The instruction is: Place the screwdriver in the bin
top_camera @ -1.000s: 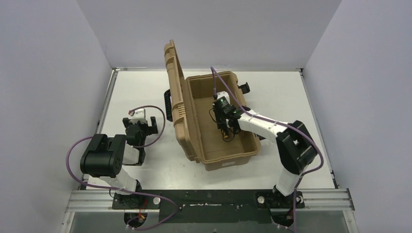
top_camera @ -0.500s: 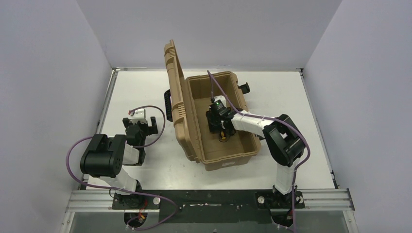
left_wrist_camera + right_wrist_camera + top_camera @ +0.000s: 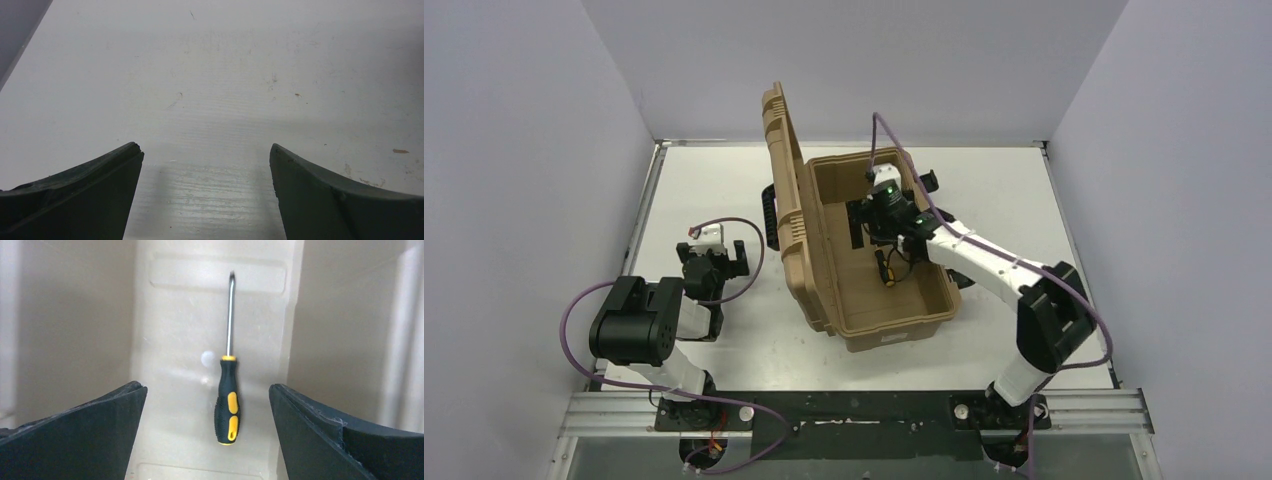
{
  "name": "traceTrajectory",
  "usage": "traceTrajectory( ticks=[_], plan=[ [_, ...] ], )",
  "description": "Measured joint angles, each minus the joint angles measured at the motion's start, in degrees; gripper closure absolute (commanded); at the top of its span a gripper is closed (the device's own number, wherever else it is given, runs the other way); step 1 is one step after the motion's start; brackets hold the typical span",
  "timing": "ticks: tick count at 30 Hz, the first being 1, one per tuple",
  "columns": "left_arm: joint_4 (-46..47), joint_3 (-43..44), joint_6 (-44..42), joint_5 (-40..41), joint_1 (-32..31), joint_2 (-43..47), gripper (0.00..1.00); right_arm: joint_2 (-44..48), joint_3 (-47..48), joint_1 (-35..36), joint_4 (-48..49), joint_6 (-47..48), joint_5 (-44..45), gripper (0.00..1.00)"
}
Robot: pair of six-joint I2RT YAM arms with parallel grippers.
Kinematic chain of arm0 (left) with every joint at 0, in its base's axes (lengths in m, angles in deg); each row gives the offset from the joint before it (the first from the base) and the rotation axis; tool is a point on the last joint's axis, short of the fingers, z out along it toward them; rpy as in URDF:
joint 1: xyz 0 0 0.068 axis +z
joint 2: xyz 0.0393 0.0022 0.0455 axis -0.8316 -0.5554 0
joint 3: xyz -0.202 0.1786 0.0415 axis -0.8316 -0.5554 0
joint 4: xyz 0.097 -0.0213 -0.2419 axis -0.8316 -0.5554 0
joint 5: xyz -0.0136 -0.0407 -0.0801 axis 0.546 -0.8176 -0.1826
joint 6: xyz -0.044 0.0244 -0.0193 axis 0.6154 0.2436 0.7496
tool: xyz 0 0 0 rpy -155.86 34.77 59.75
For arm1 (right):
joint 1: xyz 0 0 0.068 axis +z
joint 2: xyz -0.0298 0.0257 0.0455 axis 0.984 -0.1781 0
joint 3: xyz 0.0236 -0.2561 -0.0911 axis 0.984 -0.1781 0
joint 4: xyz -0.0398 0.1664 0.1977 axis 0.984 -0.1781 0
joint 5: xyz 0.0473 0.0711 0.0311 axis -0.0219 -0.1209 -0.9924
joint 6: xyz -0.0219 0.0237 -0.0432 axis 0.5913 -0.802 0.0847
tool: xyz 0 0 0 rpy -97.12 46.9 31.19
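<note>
Stock as I read it from my remote station, largest first.

1. Table point(image 3: 1024, 200): white top, carrying everything below.
2. Bin point(image 3: 894, 325): tan case, centre of the table, open, with its ribbed lid point(image 3: 779, 170) standing upright along the left side.
3. Right gripper point(image 3: 872, 222): inside the bin's opening toward the far end, above the floor. Its jaws are spread wide and hold nothing; my wrist view shows the screwdriver on the bin floor between them.
4. Left gripper point(image 3: 714, 255): parked over bare table, left of the bin and well apart from it, spread wide and empty.
5. Screwdriver point(image 3: 227, 405): lying flat on the bin floor, free of both fingers, handle toward the wrist camera and shaft pointing away.

Assessment: I judge the drop made, leaving only withdrawal.

Hazards: if I lift out carelessly, the spread fingers or the purple cable point(image 3: 879, 140) could catch the bin's wall and drag the case. A knock on the upright lid could tip it shut onto the arm.
</note>
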Motion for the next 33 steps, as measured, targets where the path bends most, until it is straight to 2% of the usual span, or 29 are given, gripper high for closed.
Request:
traceTrajectory(
  ticks=[4, 9, 16, 26, 33],
  plan=[
    [0.0, 0.0, 0.0, 0.0, 0.0, 0.0, 0.03, 8.48, 2.58, -0.02, 0.46, 2.12, 0.0, 0.0],
    [0.0, 0.0, 0.0, 0.0, 0.0, 0.0, 0.03, 18.58, 0.57, -1.99, 2.14, 4.28, 0.44, 0.0],
    [0.0, 0.0, 0.0, 0.0, -0.02, 0.02, 0.03, 33.79, -14.4, -16.09, 8.46, 6.54, 3.67, 0.0],
    [0.0, 0.0, 0.0, 0.0, 0.0, 0.0, 0.03, 42.86, -41.51, -27.56, 23.85, 9.68, 6.54, 0.0],
    [0.0, 0.0, 0.0, 0.0, -0.02, 0.0, 0.03, 43.08, -46.42, -28.92, 32.02, 9.16, 6.8, 0.0]
  ],
)
